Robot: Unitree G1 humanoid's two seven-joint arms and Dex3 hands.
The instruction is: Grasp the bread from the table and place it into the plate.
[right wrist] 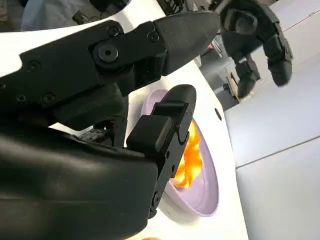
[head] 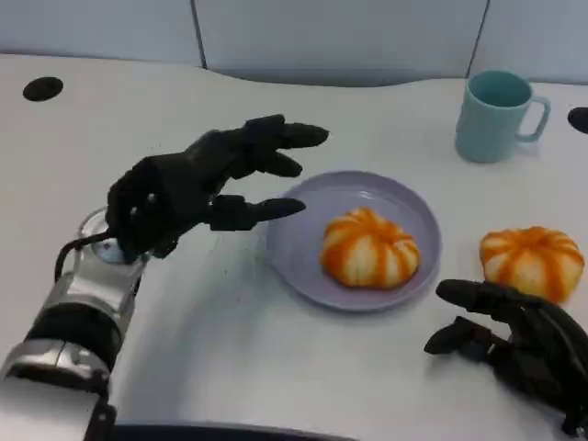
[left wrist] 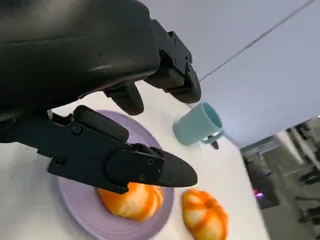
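An orange-and-white striped bread (head: 369,248) lies in the lilac plate (head: 303,230) at the table's middle. A second, similar bread (head: 531,262) sits on the table to the right of the plate. My left hand (head: 193,188) hovers just left of the plate, fingers apart, holding nothing. My right hand (head: 514,340) is low at the near right, just in front of the second bread, fingers apart and empty. The left wrist view has the plate (left wrist: 75,205), the bread (left wrist: 131,201) in it and the second bread (left wrist: 205,216). The right wrist view has the plate (right wrist: 206,196) and its bread (right wrist: 189,155).
A teal mug (head: 496,115) stands at the back right, behind the plate, also in the left wrist view as the mug (left wrist: 197,124). Two dark round holes (head: 42,88) mark the tabletop at the far left and far right. A grey wall panel runs behind the table.
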